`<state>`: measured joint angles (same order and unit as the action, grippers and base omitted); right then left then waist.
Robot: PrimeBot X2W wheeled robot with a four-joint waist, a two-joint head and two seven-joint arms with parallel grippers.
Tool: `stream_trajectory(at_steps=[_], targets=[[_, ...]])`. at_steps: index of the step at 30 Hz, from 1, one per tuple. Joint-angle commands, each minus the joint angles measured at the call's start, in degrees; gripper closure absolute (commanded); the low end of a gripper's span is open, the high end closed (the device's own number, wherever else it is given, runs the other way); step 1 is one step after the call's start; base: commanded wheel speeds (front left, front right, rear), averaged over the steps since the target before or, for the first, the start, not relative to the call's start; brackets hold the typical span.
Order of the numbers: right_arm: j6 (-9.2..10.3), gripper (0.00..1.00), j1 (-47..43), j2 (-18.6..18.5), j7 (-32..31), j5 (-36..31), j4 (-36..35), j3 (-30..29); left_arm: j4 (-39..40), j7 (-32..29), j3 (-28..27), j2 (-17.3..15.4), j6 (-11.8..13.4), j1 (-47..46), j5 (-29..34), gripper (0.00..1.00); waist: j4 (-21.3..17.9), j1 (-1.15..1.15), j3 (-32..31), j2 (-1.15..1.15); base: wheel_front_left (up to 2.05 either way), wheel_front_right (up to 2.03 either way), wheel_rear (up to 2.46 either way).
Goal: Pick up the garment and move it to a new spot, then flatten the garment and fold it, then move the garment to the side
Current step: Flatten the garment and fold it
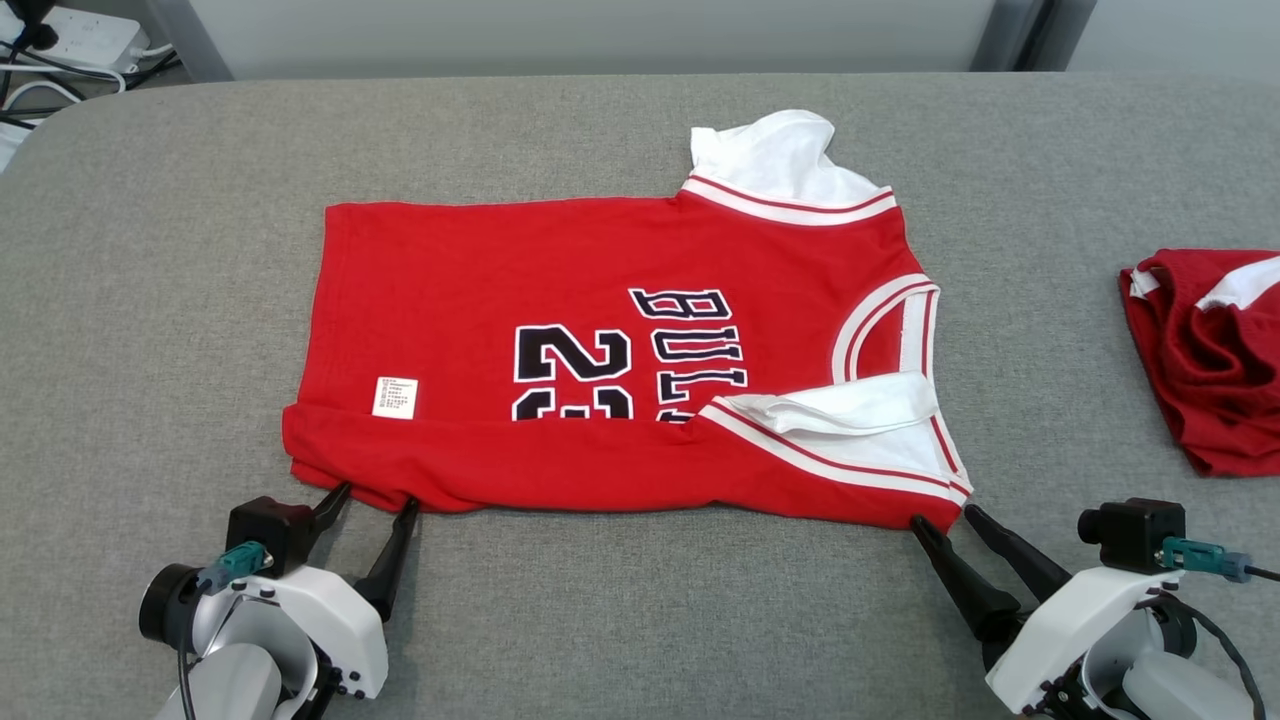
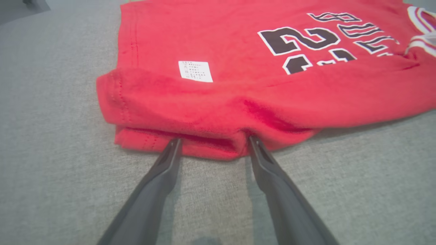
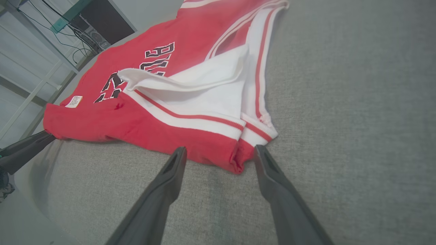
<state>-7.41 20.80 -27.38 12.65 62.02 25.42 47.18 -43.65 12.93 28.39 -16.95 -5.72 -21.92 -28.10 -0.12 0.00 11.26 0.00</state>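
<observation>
Lying flat with one fold made, the garment (image 1: 600, 330) seemingly awaits more folds and shifting aside; left gripper (image 1: 378, 496) and right gripper (image 1: 943, 516) gape empty at its near edge.

From the head, looks forward and down over the table (image 1: 640, 650), taking in the whole red jersey (image 1: 560, 300) with the left gripper (image 1: 378, 495) and right gripper (image 1: 942, 516) at the lower corners. From the left wrist, sights low and close along its jaws at the jersey's hem corner; from the right wrist, equally low and close at the sleeve corner, angled across toward the left. Shares the white label (image 1: 394, 397) and black lettering (image 1: 630, 350) across all three views.
</observation>
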Motion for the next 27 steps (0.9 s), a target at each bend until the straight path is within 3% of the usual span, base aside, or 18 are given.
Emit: stream_trajectory(at_steps=[1, 17, 19, 20, 21, 22, 23, 27], targets=[[-0.08, 0.0, -0.9, -0.9, 1.2, 0.4, -0.3, 0.4, 1.1, 1.1, -1.9, -1.6, 0.2, -2.4, 0.3, 0.0, 0.1, 0.0, 0.0, 0.0, 0.0, 0.0, 0.0], [-0.08, 0.0, -0.1, -0.4, 1.2, 0.6, -0.1, 1.5, 0.4, -0.1, 2.8, -2.5, -1.5, -4.3, -0.7, 0.0, -0.5, 0.0, 0.8, 0.0, 0.0, 0.0, 0.0], [-0.08, 0.0, 0.0, -0.3, 1.2, 0.6, -0.2, 1.7, -0.1, -0.3, 3.2, -2.8, -1.6, -4.5, -1.0, 0.19, -0.6, 0.0, 0.9, 0.0, 0.0, 0.0, 0.0], [-0.08, 0.0, 0.1, -0.2, 1.2, 0.6, -0.3, 1.8, -0.3, -0.4, 3.4, -2.8, -1.6, -4.7, -1.1, 0.51, -0.6, 0.0, 1.0, 0.0, 0.0, 0.0, 0.0], [-0.08, 0.0, 0.1, -0.2, 1.2, 0.7, -0.3, 2.0, -0.5, -0.4, 3.5, -2.8, -1.6, -4.8, -1.2, 0.64, -0.6, 0.0, 1.1, 0.0, 0.0, 0.0, 0.0], [-0.08, 0.0, 0.1, -0.1, 1.3, 0.9, -0.5, 2.0, -0.7, -0.3, 3.7, -2.8, -1.6, -5.0, -1.3, 0.93, -0.5, 0.0, 1.1, 0.0, 0.0, 0.0, 0.0], [-0.08, 0.0, 0.1, -0.1, 1.3, 1.1, -0.6, 2.0, -0.8, -0.2, 3.8, -2.8, -1.7, -5.1, -1.4, 1.0, -0.5, 0.0, 1.1, 0.0, 0.0, 0.0, 0.0], [-0.08, 0.0, 0.3, -0.3, 1.6, 0.6, -0.5, 1.6, -0.9, 0.1, 4.3, -2.8, -1.7, -5.3, -1.7, 1.0, -0.4, 0.0, 1.3, 0.0, 0.0, 0.0, 0.0]])
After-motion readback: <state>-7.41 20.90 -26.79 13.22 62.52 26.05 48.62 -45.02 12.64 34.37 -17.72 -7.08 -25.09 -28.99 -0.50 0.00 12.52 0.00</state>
